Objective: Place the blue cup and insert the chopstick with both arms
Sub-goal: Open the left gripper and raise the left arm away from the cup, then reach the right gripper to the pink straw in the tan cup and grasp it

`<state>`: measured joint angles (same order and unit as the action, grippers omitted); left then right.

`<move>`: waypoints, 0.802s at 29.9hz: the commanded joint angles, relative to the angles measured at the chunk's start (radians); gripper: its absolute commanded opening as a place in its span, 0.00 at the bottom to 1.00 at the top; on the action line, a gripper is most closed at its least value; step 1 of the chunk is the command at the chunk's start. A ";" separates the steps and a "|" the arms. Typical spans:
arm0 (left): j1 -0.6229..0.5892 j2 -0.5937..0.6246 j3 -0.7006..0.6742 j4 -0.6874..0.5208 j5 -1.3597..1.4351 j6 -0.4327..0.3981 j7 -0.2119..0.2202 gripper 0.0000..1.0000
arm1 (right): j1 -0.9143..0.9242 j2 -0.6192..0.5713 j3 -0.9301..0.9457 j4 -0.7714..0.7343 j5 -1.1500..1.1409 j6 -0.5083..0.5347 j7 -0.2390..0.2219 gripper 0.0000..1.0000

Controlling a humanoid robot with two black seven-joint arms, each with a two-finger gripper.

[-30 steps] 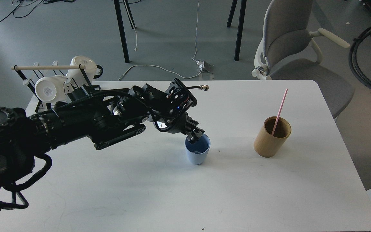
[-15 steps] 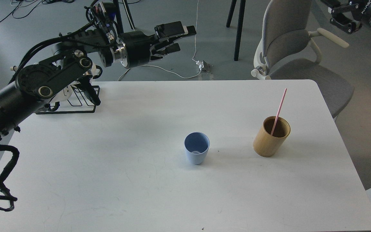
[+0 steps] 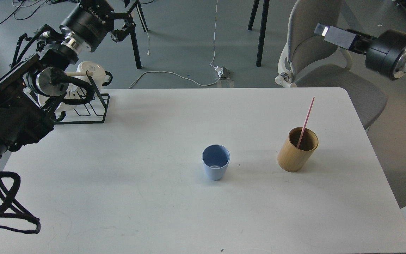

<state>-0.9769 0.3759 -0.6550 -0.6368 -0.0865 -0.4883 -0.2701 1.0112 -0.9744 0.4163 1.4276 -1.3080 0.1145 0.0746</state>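
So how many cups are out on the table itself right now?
2: a blue cup near the middle and a tan bamboo cup to its right, holding a pink stick. White mugs hang on the rack far left; some may be hidden.

Open white table [image 3: 125,197] across the near and middle area, obstructed only by the upright blue cup [image 3: 216,166], the bamboo cylinder [image 3: 296,151] holding a slanted pink chopstick [image 3: 306,120] at right, and the mug rack [image 3: 83,106] far left
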 commanded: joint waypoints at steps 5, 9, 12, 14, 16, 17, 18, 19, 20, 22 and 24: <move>0.050 0.000 -0.006 0.009 -0.053 0.000 -0.001 1.00 | -0.034 -0.020 -0.108 -0.045 -0.103 -0.070 0.008 0.92; 0.047 0.000 -0.006 0.006 -0.052 0.000 -0.001 1.00 | -0.080 0.014 -0.139 -0.042 -0.106 -0.082 0.010 0.83; 0.044 0.003 -0.005 0.006 -0.052 0.000 -0.001 1.00 | -0.101 0.059 -0.157 -0.052 -0.143 -0.082 -0.001 0.78; 0.044 0.005 -0.002 0.006 -0.050 0.000 -0.001 1.00 | -0.126 0.082 -0.162 -0.078 -0.157 -0.084 -0.002 0.77; 0.047 0.005 0.006 0.008 -0.050 0.000 0.002 1.00 | -0.147 0.109 -0.162 -0.104 -0.158 -0.085 -0.002 0.77; 0.047 0.005 0.008 0.008 -0.049 0.000 0.005 1.00 | -0.160 0.126 -0.162 -0.114 -0.158 -0.087 -0.002 0.77; 0.047 0.003 0.009 0.008 -0.049 0.000 0.006 1.00 | -0.167 0.138 -0.162 -0.122 -0.158 -0.087 -0.002 0.76; 0.047 0.001 0.011 0.008 -0.047 0.000 0.008 1.00 | -0.174 0.148 -0.162 -0.133 -0.158 -0.088 -0.002 0.75; 0.047 0.000 0.011 0.008 -0.047 0.000 0.008 1.00 | -0.181 0.160 -0.162 -0.147 -0.160 -0.087 -0.002 0.72; 0.044 0.000 0.009 0.008 -0.047 0.000 0.008 1.00 | -0.192 0.184 -0.162 -0.171 -0.162 -0.091 -0.002 0.68; 0.043 0.000 0.009 0.008 -0.047 0.000 0.008 1.00 | -0.194 0.198 -0.162 -0.187 -0.162 -0.092 -0.002 0.63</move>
<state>-0.9306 0.3764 -0.6454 -0.6291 -0.1335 -0.4888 -0.2626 0.8244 -0.8007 0.2546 1.2663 -1.4689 0.0250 0.0720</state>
